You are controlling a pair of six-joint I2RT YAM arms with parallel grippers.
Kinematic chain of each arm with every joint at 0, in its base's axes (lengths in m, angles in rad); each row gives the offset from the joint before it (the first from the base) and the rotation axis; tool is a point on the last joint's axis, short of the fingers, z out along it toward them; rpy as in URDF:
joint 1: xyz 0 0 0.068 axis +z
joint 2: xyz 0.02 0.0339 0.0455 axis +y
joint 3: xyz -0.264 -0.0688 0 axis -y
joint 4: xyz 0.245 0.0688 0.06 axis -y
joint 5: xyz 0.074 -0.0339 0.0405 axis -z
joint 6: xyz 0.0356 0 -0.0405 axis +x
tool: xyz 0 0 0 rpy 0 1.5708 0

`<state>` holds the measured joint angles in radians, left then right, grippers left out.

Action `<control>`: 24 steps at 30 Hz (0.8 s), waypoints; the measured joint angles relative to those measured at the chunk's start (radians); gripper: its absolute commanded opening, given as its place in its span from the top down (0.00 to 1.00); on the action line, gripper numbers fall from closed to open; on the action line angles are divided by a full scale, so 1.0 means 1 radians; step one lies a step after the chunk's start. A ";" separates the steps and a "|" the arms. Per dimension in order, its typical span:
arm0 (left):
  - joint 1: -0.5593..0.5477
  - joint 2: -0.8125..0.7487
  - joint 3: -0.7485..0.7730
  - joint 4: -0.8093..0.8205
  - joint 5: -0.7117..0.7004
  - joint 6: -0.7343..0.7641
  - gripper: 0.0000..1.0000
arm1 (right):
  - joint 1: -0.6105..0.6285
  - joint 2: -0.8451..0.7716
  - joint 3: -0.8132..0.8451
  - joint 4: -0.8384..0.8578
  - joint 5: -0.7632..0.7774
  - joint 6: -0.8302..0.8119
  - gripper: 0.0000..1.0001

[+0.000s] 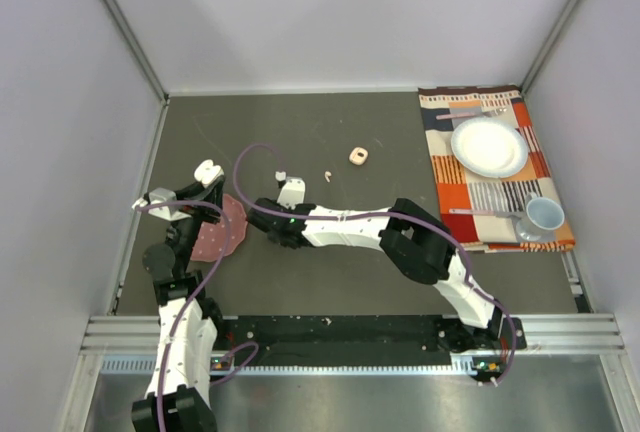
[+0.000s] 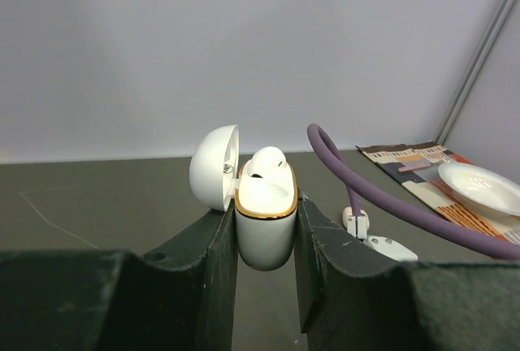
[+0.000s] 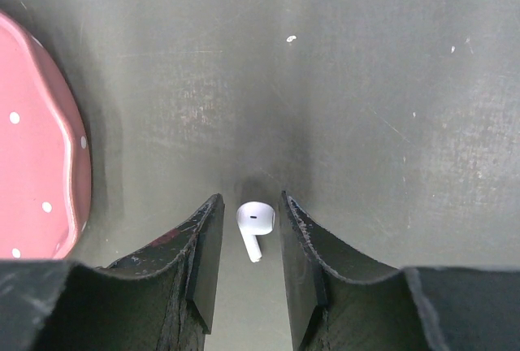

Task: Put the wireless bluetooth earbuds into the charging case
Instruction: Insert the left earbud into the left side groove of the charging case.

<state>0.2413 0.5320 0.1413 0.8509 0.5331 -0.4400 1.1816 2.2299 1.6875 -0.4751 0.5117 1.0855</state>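
Tiny white stemmed earbud (image 3: 254,229)

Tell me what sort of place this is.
Probably a robot lab test cell: plain pale walls box in a dark table, the arms bolt to an aluminium rail, and the placemat with its plate looks staged.

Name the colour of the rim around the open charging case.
Gold; the charging case shows best in the left wrist view.
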 measured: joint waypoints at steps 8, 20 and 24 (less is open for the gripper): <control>0.000 0.000 0.000 -0.006 0.000 0.002 1.00 | 0.001 0.000 0.000 -0.001 0.002 0.002 0.66; 0.000 0.000 0.000 -0.006 0.000 0.002 1.00 | 0.007 0.000 0.000 -0.006 0.009 0.012 0.66; -0.001 0.000 0.000 -0.006 0.000 0.002 1.00 | 0.010 0.000 0.000 -0.010 0.014 0.016 0.66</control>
<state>0.2401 0.5323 0.1417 0.8448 0.5327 -0.4381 1.1915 2.2299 1.6875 -0.4854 0.5262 1.1011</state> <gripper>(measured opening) 0.337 0.343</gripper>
